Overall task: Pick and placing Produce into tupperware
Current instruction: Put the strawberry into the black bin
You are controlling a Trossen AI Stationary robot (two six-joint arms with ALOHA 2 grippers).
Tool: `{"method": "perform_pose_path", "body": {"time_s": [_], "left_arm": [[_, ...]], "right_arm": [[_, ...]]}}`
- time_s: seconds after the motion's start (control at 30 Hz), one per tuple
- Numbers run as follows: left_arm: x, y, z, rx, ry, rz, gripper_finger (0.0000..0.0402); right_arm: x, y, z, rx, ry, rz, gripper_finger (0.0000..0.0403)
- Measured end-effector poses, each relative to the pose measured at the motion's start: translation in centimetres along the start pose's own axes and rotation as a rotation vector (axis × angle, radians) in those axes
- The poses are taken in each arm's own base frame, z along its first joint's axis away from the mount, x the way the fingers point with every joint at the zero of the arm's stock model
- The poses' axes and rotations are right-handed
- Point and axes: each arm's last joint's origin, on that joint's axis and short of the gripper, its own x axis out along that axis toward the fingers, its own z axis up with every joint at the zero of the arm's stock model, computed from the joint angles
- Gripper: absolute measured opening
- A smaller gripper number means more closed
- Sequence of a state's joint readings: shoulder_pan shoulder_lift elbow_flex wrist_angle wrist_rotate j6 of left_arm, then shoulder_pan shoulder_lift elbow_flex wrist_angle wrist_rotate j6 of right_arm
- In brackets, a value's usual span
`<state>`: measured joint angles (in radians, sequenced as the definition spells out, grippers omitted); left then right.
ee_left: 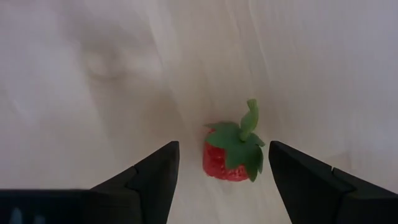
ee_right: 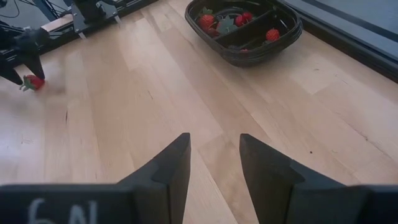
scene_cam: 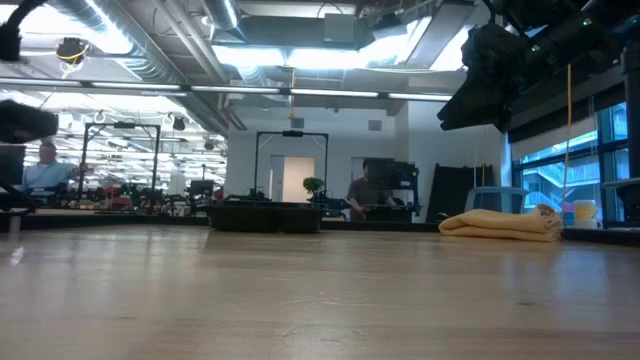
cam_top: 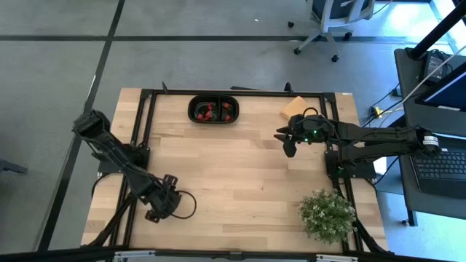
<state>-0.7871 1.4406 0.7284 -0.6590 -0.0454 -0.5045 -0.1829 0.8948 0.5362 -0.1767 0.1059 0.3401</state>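
Left wrist view: left gripper (ee_left: 221,177) open astride strawberry (ee_left: 231,154); centre, descend, close gently below the leaves.

Red strawberry (ee_left: 227,160) with green top; black tupperware (ee_right: 244,30).

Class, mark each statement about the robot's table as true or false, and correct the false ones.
1. A strawberry lies on the wood between the open fingers of the left claw. True.
2. The black container is empty. False: several red fruits already sit in it.
3. The right claw holds a strawberry. False: nothing is between its fingers; it hovers above bare table.
4. A potted plant stands near the table's right front corner, seen from above. True.
5. The container has a single compartment. False: a divider splits it in two.
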Motion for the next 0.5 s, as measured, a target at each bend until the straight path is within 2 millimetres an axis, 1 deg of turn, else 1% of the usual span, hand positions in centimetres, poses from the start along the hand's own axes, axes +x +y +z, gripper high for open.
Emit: {"method": "perform_pose_path", "body": {"time_s": [0.1,0.27,0.5], "left_arm": [[0.9,-0.2,0.1,0.001,0.026,0.000,0.0240],[1.9,-0.5,0.6,0.000,0.015,-0.005,0.0237],[2.3,-0.5,0.5,0.012,0.047,0.008,0.0195]], "right_arm": [[0.0,0.0,0.0,0.002,0.000,0.000,0.0141],[0.0,0.0,0.0,0.023,0.000,0.000,0.0141],[0.0,0.0,0.0,0.026,0.000,0.000,0.0141]]}}
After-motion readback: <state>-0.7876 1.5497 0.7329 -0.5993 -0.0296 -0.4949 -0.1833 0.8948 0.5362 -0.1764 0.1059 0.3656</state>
